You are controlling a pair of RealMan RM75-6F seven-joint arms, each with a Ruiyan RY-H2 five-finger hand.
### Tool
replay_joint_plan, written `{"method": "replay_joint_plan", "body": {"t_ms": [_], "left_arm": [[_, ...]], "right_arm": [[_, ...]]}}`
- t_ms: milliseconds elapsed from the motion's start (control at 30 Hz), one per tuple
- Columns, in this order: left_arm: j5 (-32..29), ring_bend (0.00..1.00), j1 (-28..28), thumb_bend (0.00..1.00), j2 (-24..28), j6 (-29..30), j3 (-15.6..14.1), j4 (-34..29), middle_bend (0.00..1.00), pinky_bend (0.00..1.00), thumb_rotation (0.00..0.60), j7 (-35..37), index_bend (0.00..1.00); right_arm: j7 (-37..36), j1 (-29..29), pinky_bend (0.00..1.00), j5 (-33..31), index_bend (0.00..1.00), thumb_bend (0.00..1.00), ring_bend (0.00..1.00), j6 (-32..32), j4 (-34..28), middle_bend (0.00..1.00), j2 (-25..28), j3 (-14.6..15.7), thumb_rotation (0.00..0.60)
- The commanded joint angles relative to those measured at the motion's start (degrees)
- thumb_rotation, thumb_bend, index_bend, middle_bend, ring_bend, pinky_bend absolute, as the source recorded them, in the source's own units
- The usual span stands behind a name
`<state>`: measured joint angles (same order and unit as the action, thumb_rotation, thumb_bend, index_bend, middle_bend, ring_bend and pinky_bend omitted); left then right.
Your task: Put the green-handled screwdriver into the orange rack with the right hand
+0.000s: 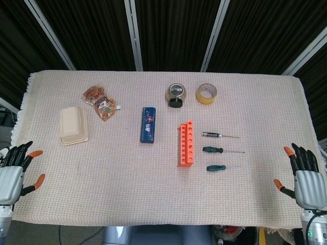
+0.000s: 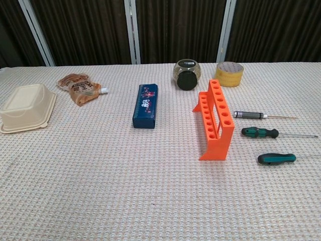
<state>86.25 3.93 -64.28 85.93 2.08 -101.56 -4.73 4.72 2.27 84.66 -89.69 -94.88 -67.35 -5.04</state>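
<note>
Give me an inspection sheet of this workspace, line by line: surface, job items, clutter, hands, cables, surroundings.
Surface: woven beige cloth covers the table.
Job's things: orange rack stands upright, holes unfilled; green-handled screwdriver lies flat to its right, untouched.
Clutter: black-handled screwdriver and teal-handled screwdriver lie beside it; blue box, cream lidded container, snack pouch, jar, tape roll.
Hands: left hand and right hand hover at the near corners, fingers spread, holding nothing.
Cables: dark ones below the table's near edge and at the right wrist.
Surroundings: dark curtain with pale frame bars behind.
</note>
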Motion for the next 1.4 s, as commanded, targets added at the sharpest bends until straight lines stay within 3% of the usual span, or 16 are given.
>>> {"method": "replay_joint_plan", "body": {"t_ms": [33,300,500,667,900,1400], "left_arm": [[0.32,0.02,0.02,0.32,0.24,0.28,0.08,-0.24,0.02,0.0,0.6,-0.01,0.23],[0.84,0.02,0.92,0.32,0.98,-0.29,0.55,-0.28,0.02,0.0,0.6,-0.5,0.23],[1.33,0.02,1.9,0.32,2.29,-0.13,1.71,-1.11,0.02,0.0,0.6,-1.31,0.23],[1.0,0.01,2.98,0.32,3.31,-0.93,2.61,-2.09,0.02,0.0,0.6,-2.0,0.23],[0.54,0.01,4.37,0.32,4.02,-2.44,3.26,-3.01,0.02,0.0,0.6,-3.21,0.23],[-0.17,0.01,6.21,0.32,4.3,-4.42,3.72,-3.6,0.01,0.0,0.6,-3.73,0.23]], "right_arm": [[-0.25,-0.06,0.0,0.37,0.13,0.15,0.0,-0.11,0.0,0.04,0.0,0.14,0.6],[-2.16,3.13,0.0,3.13,0.29,0.22,0.0,3.1,-1.1,0.08,-0.23,-0.4,0.6],[5.37,8.58,0.0,3.88,0.32,0.23,0.0,10.96,-3.04,0.09,-0.16,-0.93,0.6],[14.95,12.6,0.0,0.06,0.32,0.23,0.0,17.62,-4.48,0.09,-1.76,-2.11,0.6],[20.15,16.89,0.0,-5.73,0.32,0.26,0.0,25.01,-4.47,0.09,-4.86,-2.67,0.6],[33.39,21.09,0.0,-13.76,0.34,0.28,0.0,30.42,0.67,0.1,-12.04,-0.31,0.6]]}}
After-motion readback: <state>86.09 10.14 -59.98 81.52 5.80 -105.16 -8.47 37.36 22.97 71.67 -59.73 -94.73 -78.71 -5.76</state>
